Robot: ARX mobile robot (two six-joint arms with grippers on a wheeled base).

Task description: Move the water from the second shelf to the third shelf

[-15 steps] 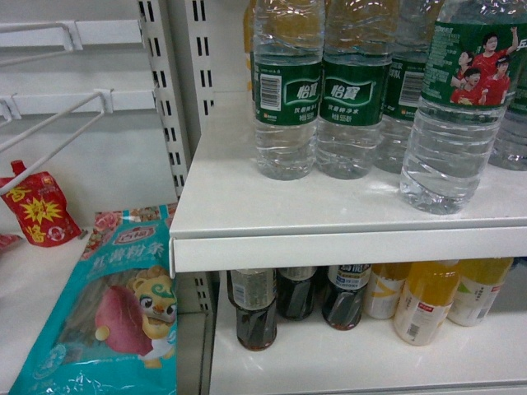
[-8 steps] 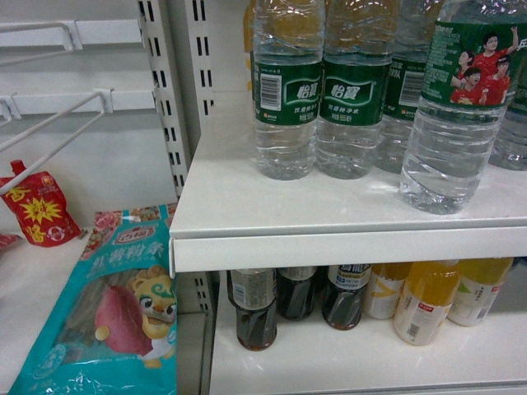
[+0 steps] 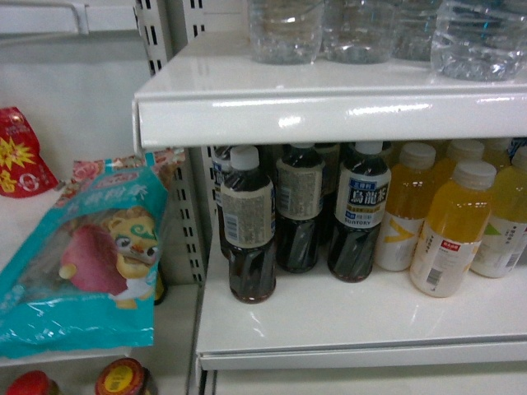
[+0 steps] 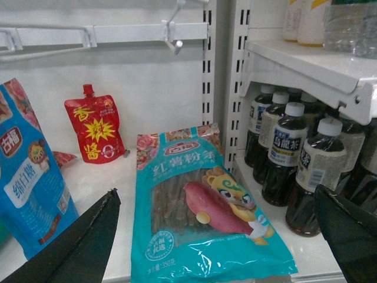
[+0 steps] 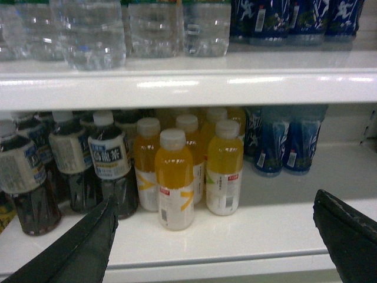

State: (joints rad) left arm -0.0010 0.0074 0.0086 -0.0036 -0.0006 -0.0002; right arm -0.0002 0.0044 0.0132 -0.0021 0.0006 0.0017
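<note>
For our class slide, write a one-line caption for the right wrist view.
Open right gripper faces orange juice bottles beneath the shelf of water bottles.

Clear ribbed water (image 3: 480,41) upright at upper shelf's front edge

Water bottles (image 3: 482,41) above tea bottles (image 3: 251,230).

Dark tea bottles (image 3: 251,226) beside orange juice bottles (image 3: 449,230); teal snack bag (image 3: 86,259) left.
</note>
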